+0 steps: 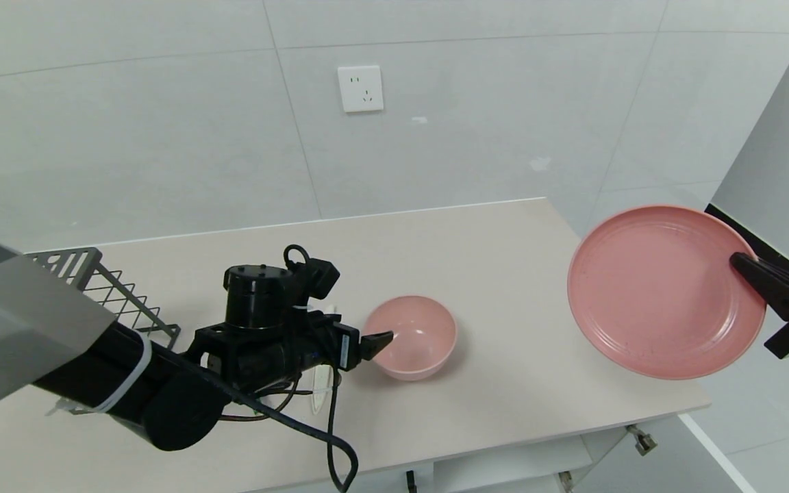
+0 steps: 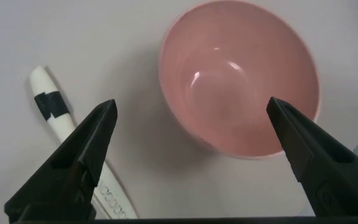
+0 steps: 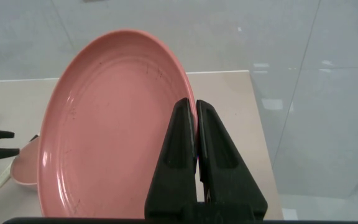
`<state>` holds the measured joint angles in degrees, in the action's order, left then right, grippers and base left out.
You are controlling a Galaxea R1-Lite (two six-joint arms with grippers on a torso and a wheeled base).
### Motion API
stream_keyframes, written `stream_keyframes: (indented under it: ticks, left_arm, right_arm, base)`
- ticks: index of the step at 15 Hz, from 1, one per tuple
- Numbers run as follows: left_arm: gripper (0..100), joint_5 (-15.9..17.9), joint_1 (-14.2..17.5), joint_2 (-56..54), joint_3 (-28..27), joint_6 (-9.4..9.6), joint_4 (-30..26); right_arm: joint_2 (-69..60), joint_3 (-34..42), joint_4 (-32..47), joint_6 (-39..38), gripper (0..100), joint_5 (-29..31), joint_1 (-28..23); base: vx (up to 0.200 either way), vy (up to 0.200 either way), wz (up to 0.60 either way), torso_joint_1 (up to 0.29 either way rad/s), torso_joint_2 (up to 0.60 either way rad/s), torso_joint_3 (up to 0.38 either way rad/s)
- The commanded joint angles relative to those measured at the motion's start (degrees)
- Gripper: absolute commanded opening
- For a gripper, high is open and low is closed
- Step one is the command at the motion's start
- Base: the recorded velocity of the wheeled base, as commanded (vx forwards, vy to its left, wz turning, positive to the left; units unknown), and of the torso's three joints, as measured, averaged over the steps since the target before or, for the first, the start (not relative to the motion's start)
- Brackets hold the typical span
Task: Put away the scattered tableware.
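Pink plate point(image 1: 655, 294), judged rigid, slick and breakable, is clamped by its rim in the right gripper point(image 3: 196, 112) jaws past the bench point(image 1: 504, 260) edge, while the bowl point(image 1: 411, 335) on the bench is faced by the left gripper point(image 2: 191, 104) with wide-open jaws

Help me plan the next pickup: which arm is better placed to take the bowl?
Left. The left hand is open right at the bowl; the right hand is shut on the plate.

Left arm point(image 1: 182, 404), lower left: black casing, white cable tie point(image 1: 131, 373), loose black cables point(image 1: 331, 428). Left end effector point(image 2: 191, 107), right end effector point(image 3: 196, 112): black tapered fingers point(image 2: 82, 155), apparently plastic.
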<state>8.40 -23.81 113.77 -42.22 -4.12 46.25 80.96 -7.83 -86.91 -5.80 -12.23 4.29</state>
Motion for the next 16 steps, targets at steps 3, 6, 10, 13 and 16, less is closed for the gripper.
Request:
stream_keyframes:
  ticks: [3, 6, 10, 13, 16]
  left_arm:
    - [100, 0.0, 0.0, 6.4, -3.2, -0.01, 1.1]
    - [100, 0.0, 0.0, 8.7, -4.7, -0.1, 1.7]
    - [100, 0.0, 0.0, 11.1, -5.7, -0.1, 3.8]
    - [100, 0.0, 0.0, 10.9, -5.4, -0.71, 3.8]
    - [0, 0.0, -0.2, 11.2, -5.3, -1.77, 3.6]
  right_arm:
    - [0.1, 0.0, 0.0, 0.0, 0, -0.1, 0.0]
    - [0.2, 0.1, 0.0, 0.4, 0, 0.0, 0.0]
    - [0.3, 0.1, 0.0, 0.4, 0, 0.0, 0.0]
    - [0.3, 0.1, 0.0, 0.4, 0, -0.1, 0.0]
    - [0.3, 0.1, 0.0, 0.4, 0, -0.1, 0.0]
  base:
    - [0.0, 0.0, 0.0, 0.0, 0.0, 0.0]
    - [0.0, 0.0, 0.0, 0.0, 0.0, 0.0]
    - [0.0, 0.0, 0.0, 0.0, 0.0, 0.0]
    - [0.0, 0.0, 0.0, 0.0, 0.0, 0.0]
    - [0.0, 0.0, 0.0, 0.0, 0.0, 0.0]
